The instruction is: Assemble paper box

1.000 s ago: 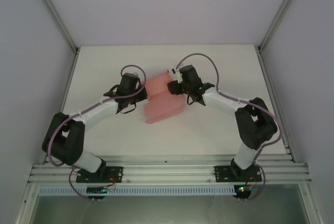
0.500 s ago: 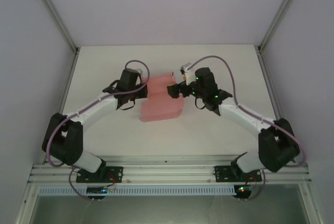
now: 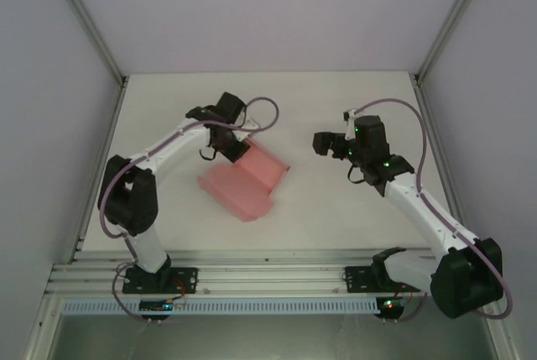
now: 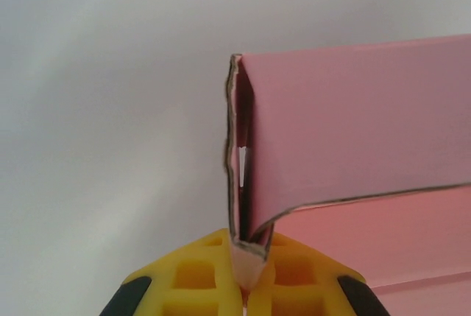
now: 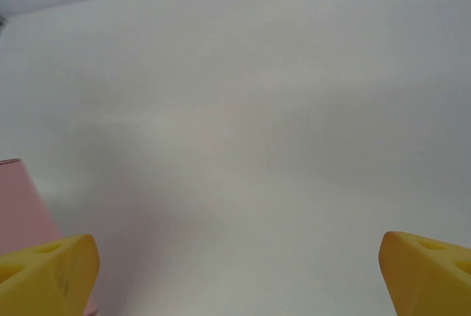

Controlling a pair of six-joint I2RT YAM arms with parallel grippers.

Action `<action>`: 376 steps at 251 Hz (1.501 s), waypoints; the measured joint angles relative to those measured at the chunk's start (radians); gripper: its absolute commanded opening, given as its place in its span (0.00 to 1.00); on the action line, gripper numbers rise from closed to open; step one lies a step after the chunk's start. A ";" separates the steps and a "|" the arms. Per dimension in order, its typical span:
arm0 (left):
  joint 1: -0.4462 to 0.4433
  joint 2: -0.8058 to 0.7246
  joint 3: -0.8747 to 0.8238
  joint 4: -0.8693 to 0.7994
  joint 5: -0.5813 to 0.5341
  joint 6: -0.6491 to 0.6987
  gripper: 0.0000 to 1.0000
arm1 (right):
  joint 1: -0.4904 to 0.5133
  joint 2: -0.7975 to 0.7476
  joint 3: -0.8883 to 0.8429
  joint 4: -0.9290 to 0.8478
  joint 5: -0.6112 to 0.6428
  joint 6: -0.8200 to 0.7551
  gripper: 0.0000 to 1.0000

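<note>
The pink paper box (image 3: 247, 180) is a folded card sheet lying mid-table, one panel raised toward the left arm. My left gripper (image 3: 237, 148) is shut on its upper edge. In the left wrist view the yellow fingers (image 4: 199, 279) pinch a doubled fold of the pink card (image 4: 353, 124), which rises straight up from the jaws. My right gripper (image 3: 323, 143) hangs open to the right of the box, apart from it, with nothing between its wide-spread yellow fingers (image 5: 48, 272). A pink corner of the box (image 5: 18, 205) peeks in at the left of the right wrist view.
The white table (image 3: 352, 209) is ringed by grey enclosure walls and aluminium posts (image 3: 88, 33). A metal rail (image 3: 268, 272) carrying both arm bases runs along the near edge.
My right gripper let go of the box and drew back to the right. My left gripper turned nearly in place and rotated the box, whose free end now points toward the near edge.
</note>
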 measured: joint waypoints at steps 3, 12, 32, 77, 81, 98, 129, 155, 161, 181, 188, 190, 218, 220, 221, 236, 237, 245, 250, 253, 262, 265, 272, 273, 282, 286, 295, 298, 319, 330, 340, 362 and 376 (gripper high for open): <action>-0.007 0.005 0.005 -0.012 -0.008 0.014 0.00 | -0.003 -0.003 -0.004 -0.007 0.001 0.000 0.99; -0.029 0.023 0.023 -0.046 -0.044 0.062 0.00 | -0.016 -0.009 -0.018 -0.032 0.005 0.000 0.99; -0.069 0.076 0.083 -0.115 -0.120 0.149 0.00 | -0.043 -0.016 -0.040 -0.079 0.007 0.004 0.99; -0.089 0.216 0.263 -0.203 -0.266 0.257 0.00 | -0.078 -0.018 -0.061 -0.134 -0.005 0.008 0.99; -0.090 0.230 0.277 -0.208 -0.281 0.267 0.00 | -0.079 -0.019 -0.062 -0.138 -0.006 0.008 0.99; -0.096 0.279 0.324 -0.222 -0.325 0.299 0.00 | -0.084 -0.019 -0.066 -0.148 -0.011 0.008 0.99; -0.109 0.381 0.425 -0.264 -0.371 0.344 0.00 | -0.095 -0.024 -0.073 -0.163 -0.018 0.008 0.99; -0.117 0.459 0.510 -0.297 -0.389 0.365 0.01 | -0.108 -0.040 -0.085 -0.167 -0.021 0.008 0.99; -0.119 0.473 0.528 -0.304 -0.393 0.370 0.02 | -0.110 -0.043 -0.087 -0.169 -0.022 0.008 0.99; -0.122 0.511 0.574 -0.319 -0.400 0.380 0.06 | -0.122 -0.048 -0.095 -0.174 -0.029 0.008 0.99; -0.125 0.520 0.584 -0.323 -0.401 0.385 0.09 | -0.125 -0.049 -0.098 -0.174 -0.031 0.008 0.99; -0.126 0.523 0.588 -0.325 -0.402 0.385 0.10 | -0.126 -0.050 -0.099 -0.175 -0.031 0.008 0.99; -0.129 0.547 0.607 -0.328 -0.408 0.386 0.28 | -0.137 -0.059 -0.113 -0.179 -0.039 0.008 0.99; -0.129 0.547 0.607 -0.326 -0.408 0.386 0.29 | -0.137 -0.060 -0.114 -0.179 -0.040 0.008 0.99; -0.130 0.548 0.607 -0.325 -0.408 0.389 0.30 | -0.138 -0.060 -0.115 -0.180 -0.040 0.008 0.99; -0.132 0.555 0.607 -0.324 -0.408 0.384 0.44 | -0.144 -0.064 -0.119 -0.183 -0.047 0.008 0.99; -0.133 0.556 0.607 -0.324 -0.408 0.387 0.44 | -0.144 -0.064 -0.119 -0.183 -0.048 0.008 0.99; -0.134 0.559 0.608 -0.325 -0.407 0.382 0.48 | -0.146 -0.065 -0.120 -0.183 -0.052 0.008 0.99; -0.135 0.559 0.608 -0.325 -0.408 0.388 0.51 | -0.146 -0.066 -0.120 -0.183 -0.056 0.008 1.00; -0.135 0.559 0.608 -0.324 -0.407 0.381 0.54 | -0.146 -0.066 -0.120 -0.183 -0.057 0.008 0.99; -0.135 0.560 0.611 -0.325 -0.406 0.379 0.59 | -0.148 -0.067 -0.121 -0.183 -0.063 0.008 0.99; -0.136 0.560 0.613 -0.326 -0.404 0.387 0.60 | -0.148 -0.068 -0.121 -0.183 -0.064 0.008 0.99; -0.139 0.560 0.619 -0.326 -0.398 0.380 0.63 | -0.148 -0.069 -0.121 -0.183 -0.070 0.008 0.99; -0.139 0.559 0.620 -0.326 -0.397 0.382 0.63 | -0.148 -0.069 -0.121 -0.182 -0.071 0.008 0.99; -0.139 0.559 0.627 -0.323 -0.387 0.378 0.66 | -0.148 -0.073 -0.122 -0.180 -0.078 0.008 1.00; -0.140 0.559 0.629 -0.323 -0.383 0.375 0.67 | -0.148 -0.074 -0.124 -0.177 -0.082 0.008 1.00; -0.141 0.557 0.632 -0.319 -0.369 0.371 0.70 | -0.148 -0.077 -0.126 -0.172 -0.090 0.008 0.99; -0.141 0.555 0.632 -0.315 -0.364 0.370 0.73 | -0.148 -0.079 -0.127 -0.171 -0.093 0.008 1.00; -0.141 0.534 0.624 -0.293 -0.330 0.368 1.00 | -0.148 -0.082 -0.129 -0.159 -0.108 0.003 1.00; -0.141 0.512 0.605 -0.272 -0.311 0.359 1.00 | -0.148 -0.082 -0.129 -0.153 -0.116 -0.001 1.00; -0.141 0.484 0.586 -0.252 -0.293 0.350 1.00 | -0.148 -0.082 -0.129 -0.145 -0.125 -0.010 1.00; -0.136 0.404 0.528 -0.198 -0.259 0.323 1.00 | -0.143 -0.082 -0.129 -0.132 -0.147 -0.028 0.99; -0.129 0.334 0.480 -0.148 -0.231 0.292 1.00 | -0.133 -0.081 -0.127 -0.124 -0.161 -0.045 0.99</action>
